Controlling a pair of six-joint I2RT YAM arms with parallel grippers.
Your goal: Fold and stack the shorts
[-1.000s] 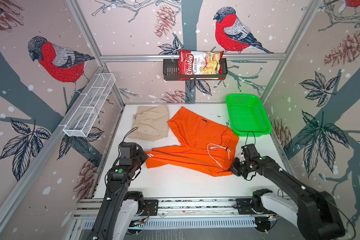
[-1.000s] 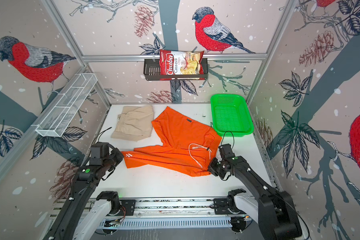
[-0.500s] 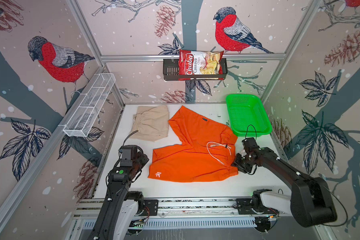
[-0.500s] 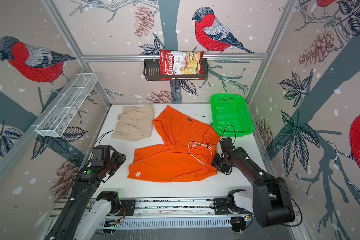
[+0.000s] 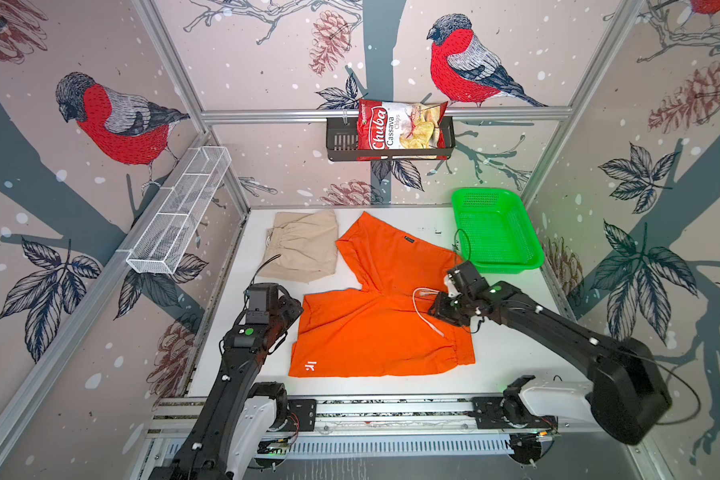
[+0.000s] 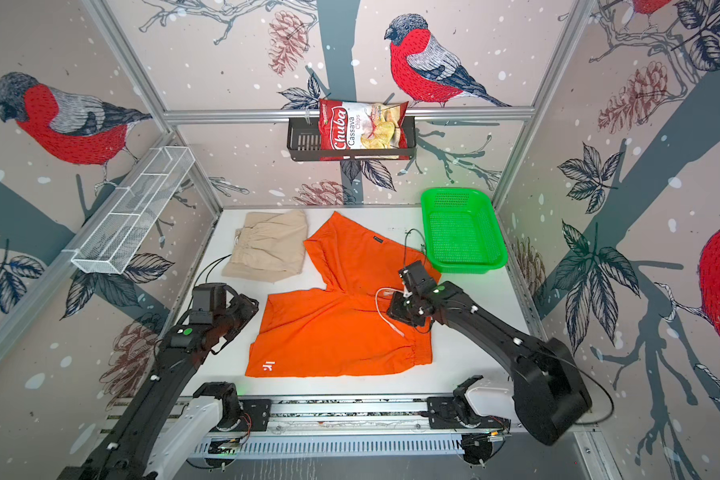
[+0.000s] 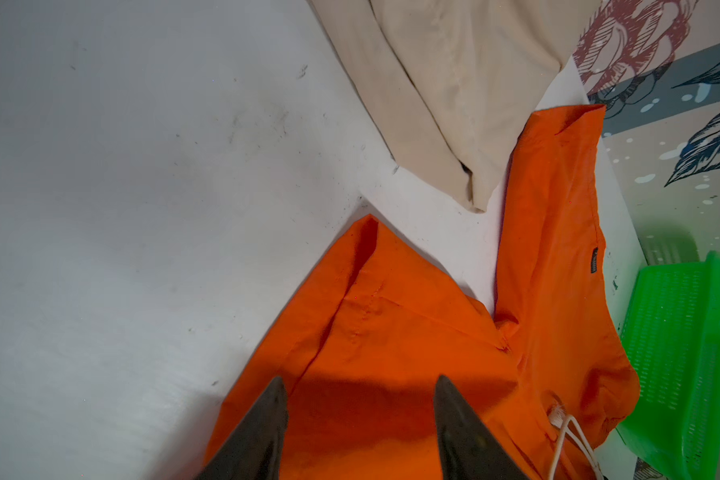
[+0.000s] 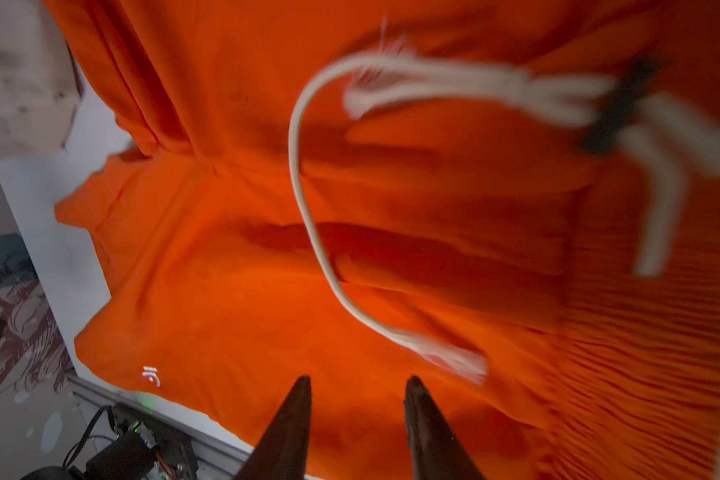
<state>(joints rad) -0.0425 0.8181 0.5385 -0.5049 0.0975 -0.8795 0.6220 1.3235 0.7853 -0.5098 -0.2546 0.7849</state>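
Two pairs of shorts lie on the desk (image 5: 512, 357): the beige shorts (image 5: 304, 245) sit folded in the far left corner, and the orange shorts (image 5: 371, 332) are spread open in the middle, not yet folded. From my seat the orange pair makes a V. Its near leg (image 5: 350, 345) runs lengthwise across the desk, with the white logo (image 5: 310, 366) at the left hem and the gathered waistband (image 5: 460, 353) at the right. Its far leg (image 5: 387, 253), the one with the dark tag (image 5: 409, 240), angles away toward the back wall, its hem just beside the beige pair. My left end effector (image 7: 360, 380) hangs over the left hem of the near leg, jaws apart with nothing in them. My right end effector (image 8: 358, 378) hangs over the waist end beside the white drawstring (image 8: 302, 199), jaws likewise apart and empty. I judge that the next fold turns on the far leg. It lies beyond both end effectors, its long axis slanting from the crotch toward the far left, so its hem is nearer my left arm and its waist corner nearer my right.
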